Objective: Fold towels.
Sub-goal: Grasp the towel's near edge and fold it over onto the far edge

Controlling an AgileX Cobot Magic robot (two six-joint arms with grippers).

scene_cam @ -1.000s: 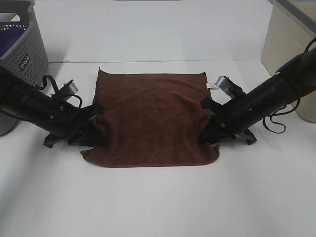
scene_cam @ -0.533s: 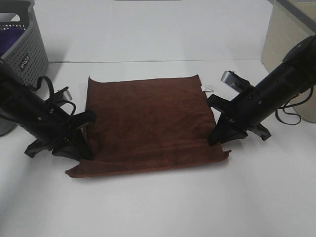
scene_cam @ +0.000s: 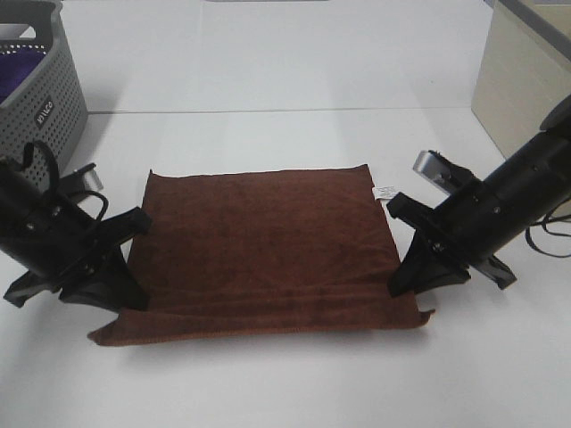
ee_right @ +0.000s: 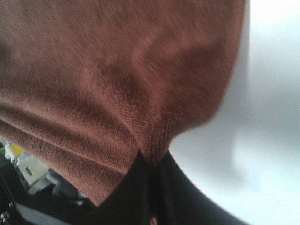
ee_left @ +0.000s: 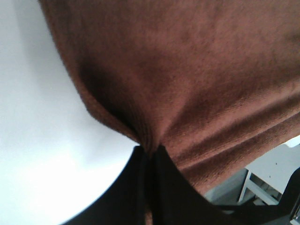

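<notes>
Likely lab, white table [scene_cam: 268, 383], grey basket [scene_cam: 49, 107]

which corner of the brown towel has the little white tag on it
The far corner on the side of the right claw: the white tag sticks out of the brown towel there. The other three corners show none.

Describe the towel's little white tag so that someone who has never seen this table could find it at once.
On the white table a reddish-brown towel lies spread in the middle. At its far right corner a tiny tag sticks out onto the table. It is the only white scrap on the towel's dark edge; the other corners show none.
</notes>
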